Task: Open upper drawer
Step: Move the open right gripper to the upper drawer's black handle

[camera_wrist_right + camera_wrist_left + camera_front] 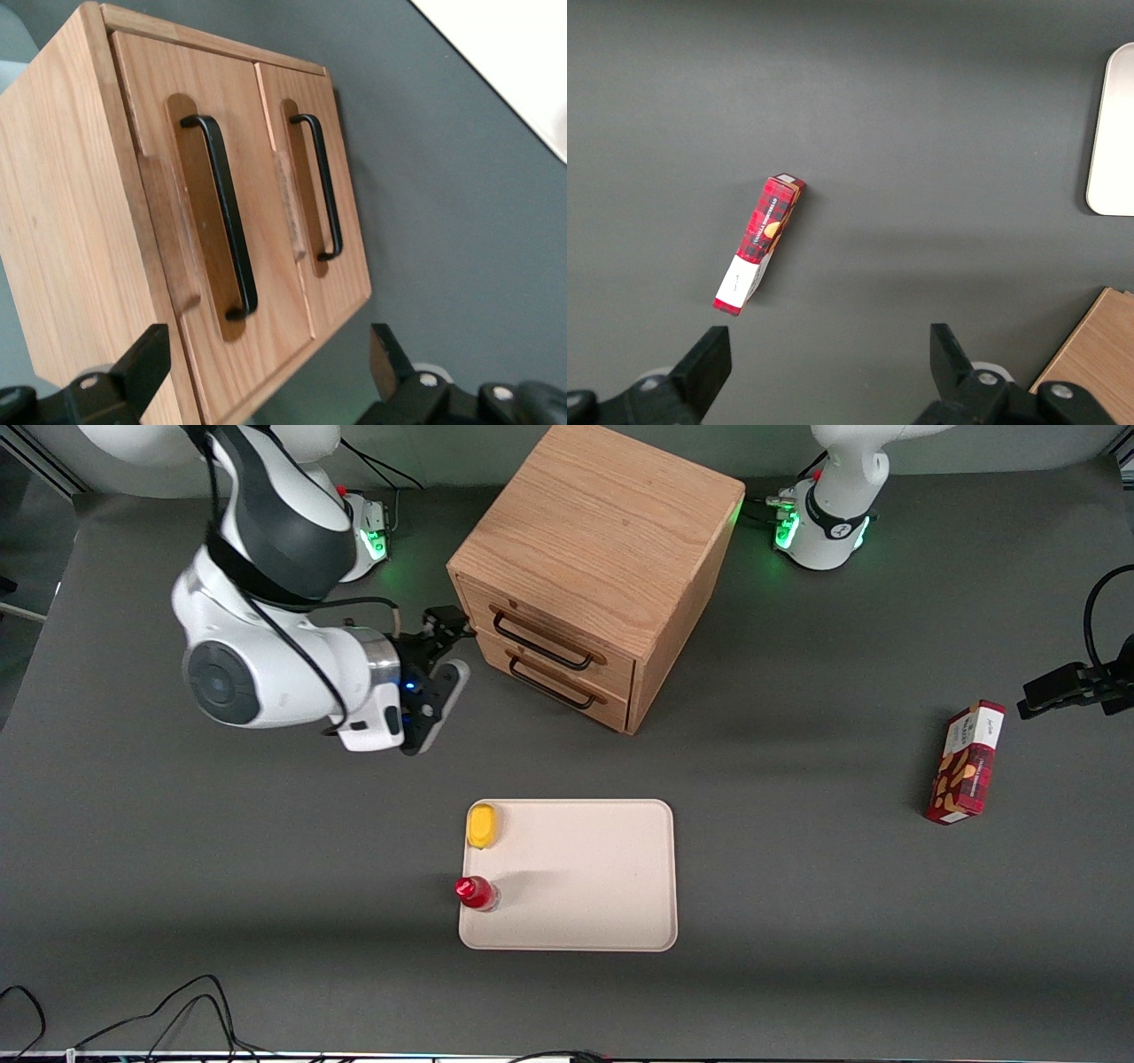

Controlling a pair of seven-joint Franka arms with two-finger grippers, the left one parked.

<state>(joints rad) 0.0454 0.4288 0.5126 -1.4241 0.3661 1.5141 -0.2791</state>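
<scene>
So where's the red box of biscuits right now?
The red biscuit box lies flat on the grey table toward the parked arm's end, well apart from the beige tray.

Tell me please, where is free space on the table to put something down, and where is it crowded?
Free: most of the cream tray, away from the yellow object and red bottle at its edge, and the mat between the tray and the red box. Crowded: in front of the upper drawer, where the open gripper hangs close.
</scene>
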